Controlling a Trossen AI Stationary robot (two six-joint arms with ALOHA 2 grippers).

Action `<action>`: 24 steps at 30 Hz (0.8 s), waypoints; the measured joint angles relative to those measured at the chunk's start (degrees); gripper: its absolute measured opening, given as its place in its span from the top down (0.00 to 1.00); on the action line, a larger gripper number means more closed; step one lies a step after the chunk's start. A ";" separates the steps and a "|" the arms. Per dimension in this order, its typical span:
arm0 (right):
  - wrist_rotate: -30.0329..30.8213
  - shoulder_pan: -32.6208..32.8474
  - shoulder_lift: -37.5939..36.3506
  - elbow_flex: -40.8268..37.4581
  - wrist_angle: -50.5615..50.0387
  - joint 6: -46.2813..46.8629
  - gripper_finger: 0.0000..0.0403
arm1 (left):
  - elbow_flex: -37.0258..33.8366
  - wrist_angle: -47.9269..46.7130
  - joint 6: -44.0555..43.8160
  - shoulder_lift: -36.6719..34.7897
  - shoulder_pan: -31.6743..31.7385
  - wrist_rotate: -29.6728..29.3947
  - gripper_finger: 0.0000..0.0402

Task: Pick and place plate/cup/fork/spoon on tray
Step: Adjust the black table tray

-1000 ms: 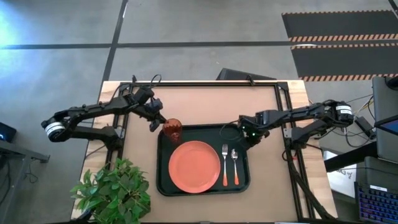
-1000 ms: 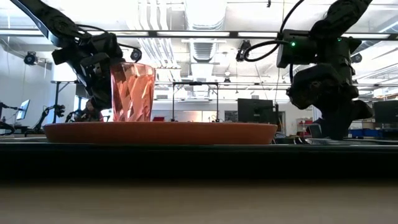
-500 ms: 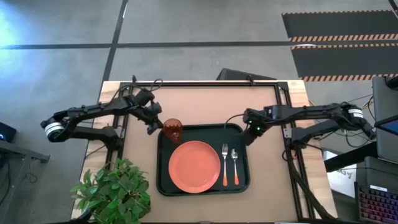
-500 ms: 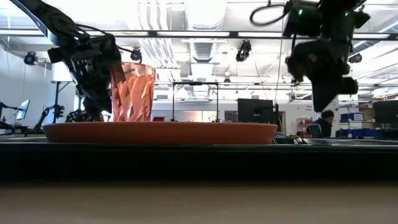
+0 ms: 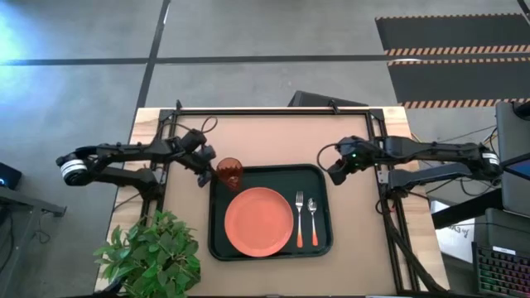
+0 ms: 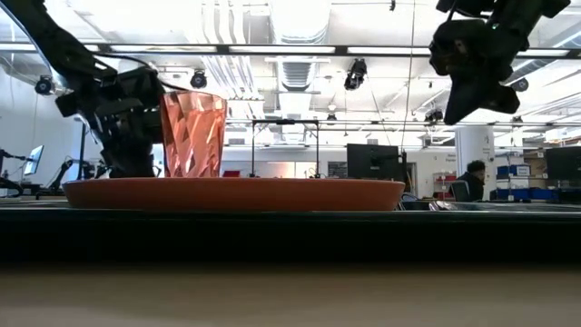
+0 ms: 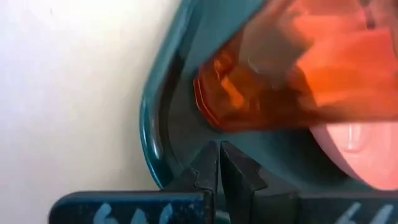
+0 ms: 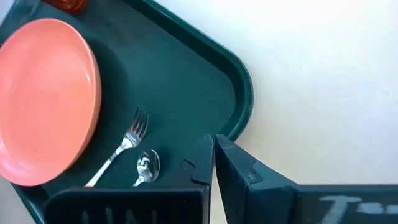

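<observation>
The dark green tray lies mid-table. On it rest the salmon plate, the fork and the spoon, side by side to the plate's right. The red-brown cup stands upright on its base in the tray's far left corner. My left gripper is shut and low over the tray's left rim. Its tips stop just short of the cup's base. My right gripper is shut and hangs high over the tray's far right corner, holding nothing.
A potted green plant stands at the table's near left corner. Black frame rails run along the table's sides and far edge. Bare tabletop lies beyond the tray.
My left gripper has sunk and come a little toward the table's near edge, ending low beside the cup, still shut. My right gripper has risen well above the tray's far right corner and tipped, still shut. The cup, plate, fork and spoon have stayed where they were.
</observation>
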 joint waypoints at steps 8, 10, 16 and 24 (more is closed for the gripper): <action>0.12 0.00 0.07 0.00 2.24 -1.58 0.98 | -0.89 5.28 -0.24 2.39 0.17 -5.90 1.00; 0.12 0.00 0.31 0.00 2.70 -1.76 0.98 | -0.76 5.68 -0.17 3.53 0.40 -6.27 1.00; 0.10 0.00 0.40 0.00 2.84 -1.77 0.98 | -0.65 6.37 0.49 6.64 0.68 -5.93 1.00; 0.05 0.00 0.40 0.00 2.92 -1.77 0.98 | 0.18 9.24 3.03 7.92 3.26 -7.24 1.00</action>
